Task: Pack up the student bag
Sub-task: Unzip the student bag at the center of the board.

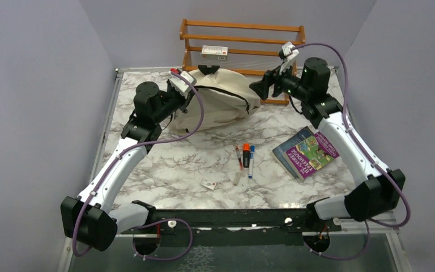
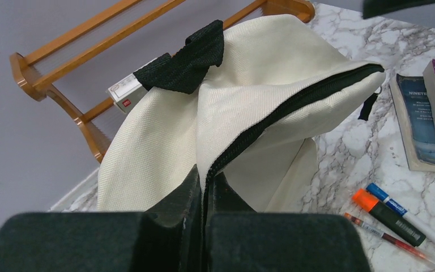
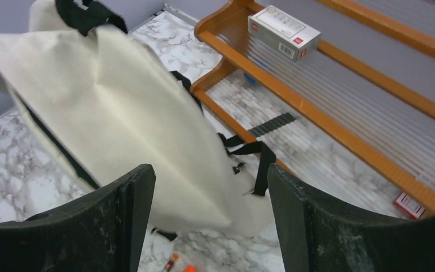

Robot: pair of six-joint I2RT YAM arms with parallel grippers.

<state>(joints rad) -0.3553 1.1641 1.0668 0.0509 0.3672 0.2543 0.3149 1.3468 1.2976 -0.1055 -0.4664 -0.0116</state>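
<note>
The cream student bag (image 1: pixel 221 102) lies at the back middle of the marble table, its black zipper facing the front. My left gripper (image 1: pixel 188 99) is shut on the bag's fabric at the zipper's left end and lifts that edge; the left wrist view shows the bag (image 2: pixel 260 85) pinched between its closed fingers (image 2: pixel 187 192). My right gripper (image 1: pixel 260 86) is open and empty, hovering just right of the bag; in the right wrist view the bag (image 3: pixel 119 107) lies beyond its spread fingers (image 3: pixel 136 209).
A wooden rack (image 1: pixel 243 39) stands at the back and holds a small white box (image 1: pixel 214 52). Pens and markers (image 1: pixel 246 156) lie mid-table, two books (image 1: pixel 306 152) to the right, a small card (image 1: pixel 208 184) nearer the front.
</note>
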